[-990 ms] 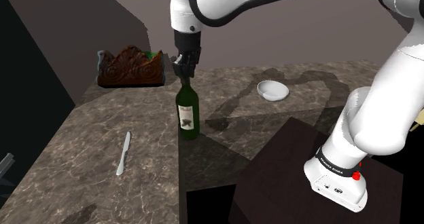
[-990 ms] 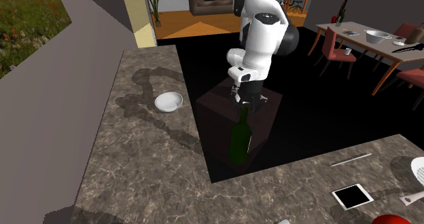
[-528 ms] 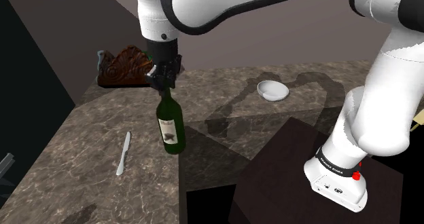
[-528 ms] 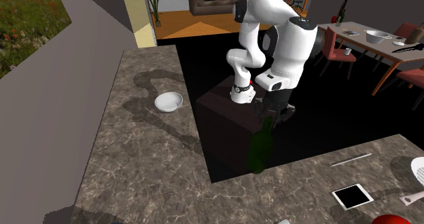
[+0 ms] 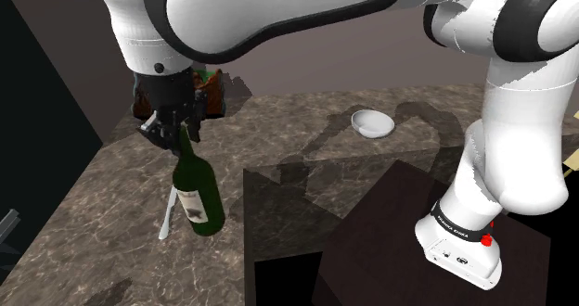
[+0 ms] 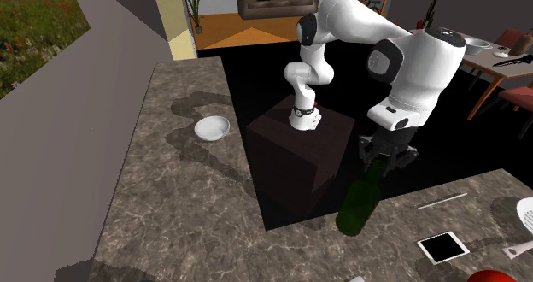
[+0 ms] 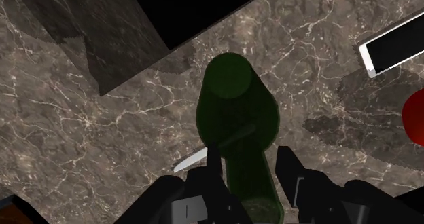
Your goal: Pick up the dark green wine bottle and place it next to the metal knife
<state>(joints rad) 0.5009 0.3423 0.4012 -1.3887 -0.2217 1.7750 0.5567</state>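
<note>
Marbled brown-grey countertop [image 5: 111, 248] wraps round a black gap where the arm's dark stand [image 5: 408, 221] sits. A sec ago the green bottle [image 5: 197, 188] hung upright from the gripper by the counter's edge, over that gap. Now the arm has swung it across, approx. toward 9 o'clock in the shoulder view, and it hangs over the stretch where the knife [image 5: 166, 221] lies. So the pick-up looks done and the carry nearly so (only the set-down is left, I'd say).

The black gripper [image 5: 176, 128] has its fingers closed on the neck just under the mouth, w/ nothing else in them. The bottle no longer hangs straight: its base has swung out to about 5 o'clock of the gripper, so it leans a good deal. Lowered like that, I reckon it would land on its base rim and could tip, poss. onto the knife. Whether the base is clear of the surface I can't tell for sure; it looks just off it. The knife shows at 9 o'clock of the bottle's lower body, very near.

Bottle itself: dark green, glossy, narrow neck, broad shoulders, pale label on the body. A white bowl [image 5: 372, 122] sits well apart, at 3 o'clock of the gripper.
</note>
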